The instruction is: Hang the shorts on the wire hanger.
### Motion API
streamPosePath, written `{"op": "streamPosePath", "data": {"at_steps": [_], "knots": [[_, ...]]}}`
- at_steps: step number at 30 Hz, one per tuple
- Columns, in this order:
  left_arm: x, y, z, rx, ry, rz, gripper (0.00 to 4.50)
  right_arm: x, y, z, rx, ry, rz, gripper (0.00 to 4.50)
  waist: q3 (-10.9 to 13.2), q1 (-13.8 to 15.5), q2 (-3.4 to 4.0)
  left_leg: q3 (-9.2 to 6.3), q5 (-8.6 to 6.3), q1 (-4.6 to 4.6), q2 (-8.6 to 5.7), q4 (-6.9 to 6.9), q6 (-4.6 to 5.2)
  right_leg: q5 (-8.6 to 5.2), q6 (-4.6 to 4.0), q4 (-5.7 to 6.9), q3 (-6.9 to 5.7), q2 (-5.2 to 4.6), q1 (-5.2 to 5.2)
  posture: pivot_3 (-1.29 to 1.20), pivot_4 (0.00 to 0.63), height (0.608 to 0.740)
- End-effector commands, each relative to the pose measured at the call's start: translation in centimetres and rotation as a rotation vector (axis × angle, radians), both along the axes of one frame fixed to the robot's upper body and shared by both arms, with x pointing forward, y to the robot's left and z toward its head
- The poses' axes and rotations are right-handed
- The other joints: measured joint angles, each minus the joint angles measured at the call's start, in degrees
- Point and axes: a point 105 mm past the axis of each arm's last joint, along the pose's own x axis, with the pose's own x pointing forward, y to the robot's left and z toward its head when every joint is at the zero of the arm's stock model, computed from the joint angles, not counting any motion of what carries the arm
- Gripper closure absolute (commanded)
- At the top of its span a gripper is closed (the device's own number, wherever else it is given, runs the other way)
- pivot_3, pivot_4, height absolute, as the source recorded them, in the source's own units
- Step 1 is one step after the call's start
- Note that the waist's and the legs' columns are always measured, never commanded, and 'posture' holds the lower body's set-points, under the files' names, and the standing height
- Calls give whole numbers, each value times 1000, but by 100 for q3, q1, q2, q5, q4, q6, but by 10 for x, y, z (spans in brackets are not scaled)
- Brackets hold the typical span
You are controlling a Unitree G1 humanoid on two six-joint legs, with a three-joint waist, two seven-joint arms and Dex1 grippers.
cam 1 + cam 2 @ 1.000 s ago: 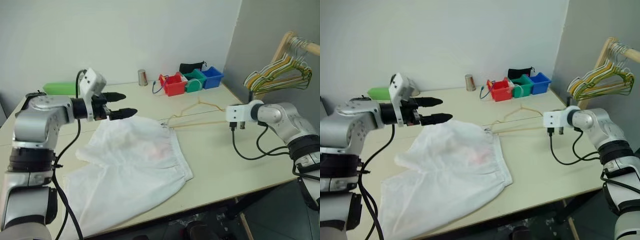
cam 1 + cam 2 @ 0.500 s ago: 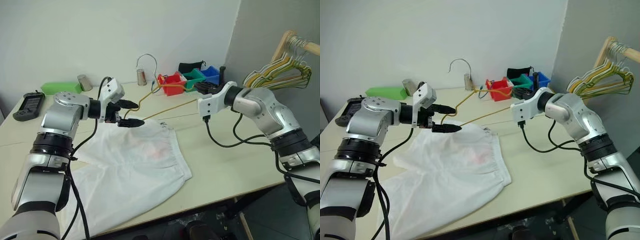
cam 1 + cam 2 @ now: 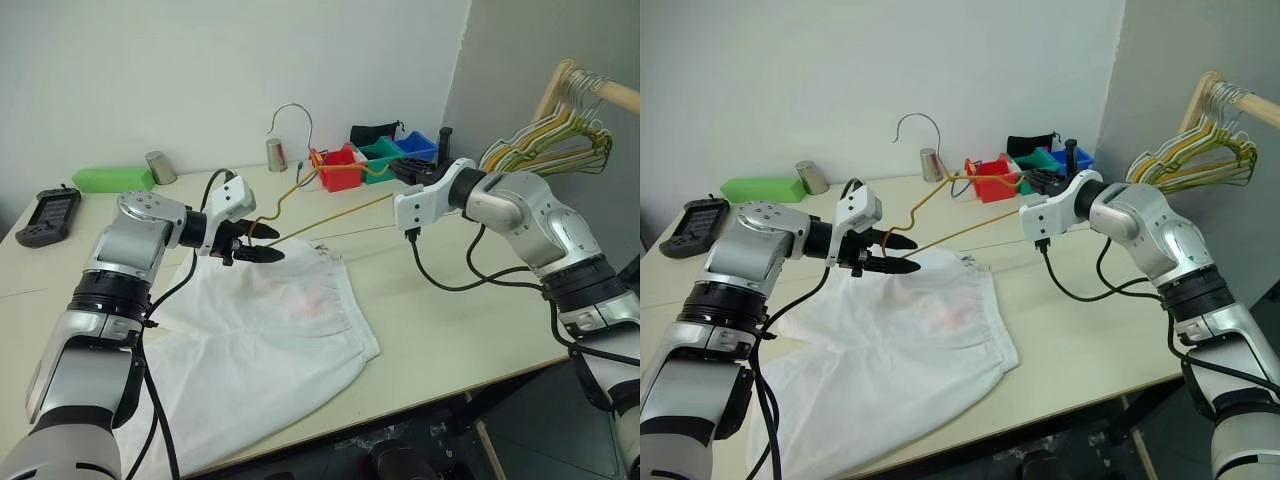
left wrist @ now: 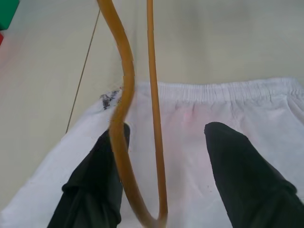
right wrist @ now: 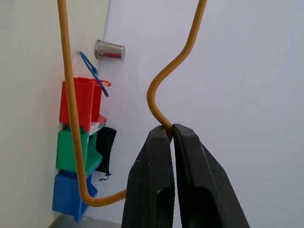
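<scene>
- Limply, the shorts lay spread on the table, thin soft fabric best taken at the gathered waistband.
- Above the waistband the wire hanger hung, light and springy, likely to twist.
- At the hanger's far shoulder, the right gripper was pinched tight on the wire.
- At its near end, the left gripper stood part-open astride the wire, gripping nothing.

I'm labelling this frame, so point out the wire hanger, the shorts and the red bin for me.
wire hanger (image 3: 330, 213): left eye view, on the long straight bottom wire.
shorts (image 3: 270, 340): left eye view, on the flat white fabric below the waistband.
red bin (image 3: 988, 186): right eye view, on its front wall.
</scene>
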Motion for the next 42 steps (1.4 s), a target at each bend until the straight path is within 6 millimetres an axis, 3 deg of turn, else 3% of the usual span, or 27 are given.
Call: {"op": "streamPosePath", "data": {"at_steps": [1,9,19,25,28,32,36,42], "knots": [[3,5,11,-2,-50,17,2806,-2,2,25,29,-77,18,4500,0,1,0,0,0,0,0,0,0,0,0,0,0,0,0,-124,0,740],[6,6,13,0,-57,25,4492,-3,3,25,32,-77,26,4500,0,2,0,0,0,0,0,0,0,0,0,0,0,0,0,-125,0,740],[13,4,14,5,-94,47,4492,-4,3,22,46,-40,24,4500,0,2,0,-1,0,0,2,1,0,0,0,1,0,-1,0,-133,0,740],[17,4,16,27,-143,52,4500,-5,-1,10,32,54,10,3109,0,-3,0,-2,0,0,2,1,0,0,0,1,0,-1,0,-137,0,740],[27,8,16,98,-262,88,4500,-8,-4,6,15,104,4,2376,0,-3,0,-5,0,0,5,1,0,1,-1,1,0,-2,0,-139,0,740],[40,12,16,265,-482,92,4500,-21,-18,-11,49,370,-45,1479,-1,13,-2,-12,0,0,9,1,0,1,-1,-2,1,-8,3,-137,0,740],[41,5,17,316,-588,32,4500,-25,-22,-5,130,460,-90,559,-1,28,-2,-21,0,0,7,2,0,17,-24,0,0,-21,4,-138,0,740],[33,-13,21,354,-716,-73,4500,-16,-28,-13,148,512,-167,559,-2,19,-1,-11,0,1,7,1,1,17,-20,0,-6,-20,3,-138,0,740]]}}
